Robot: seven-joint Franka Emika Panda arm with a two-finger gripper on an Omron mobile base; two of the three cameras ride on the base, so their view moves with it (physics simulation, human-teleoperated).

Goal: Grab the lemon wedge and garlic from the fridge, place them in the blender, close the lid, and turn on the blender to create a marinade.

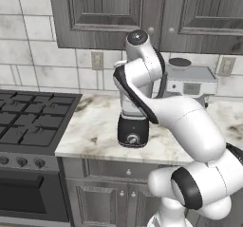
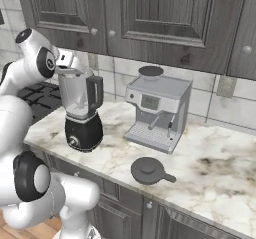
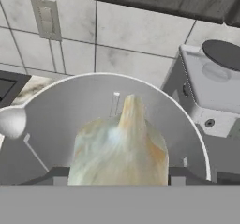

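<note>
In the hand view the garlic [image 3: 119, 143], a pale papery bulb with a pointed tip, sits between the two dark fingertips of my gripper [image 3: 117, 177], which is shut on it. Right under it lies the round open top of the blender [image 3: 65, 107] jar. From the right base view my gripper [image 2: 66, 62] hangs just over the clear jar of the blender [image 2: 80, 98], which stands on its black base. The arm hides the jar in the left base view, where the blender [image 1: 133, 132] base shows. The lid [image 2: 147, 170] lies flat on the counter. The lemon wedge and the fridge are out of view.
A boxy silver coffee machine [image 2: 157, 110] stands right of the blender against the tiled wall. A black gas stove [image 1: 33, 121] borders the marble counter [image 2: 215, 168] on the left. Dark wall cabinets [image 2: 150, 13] hang overhead.
</note>
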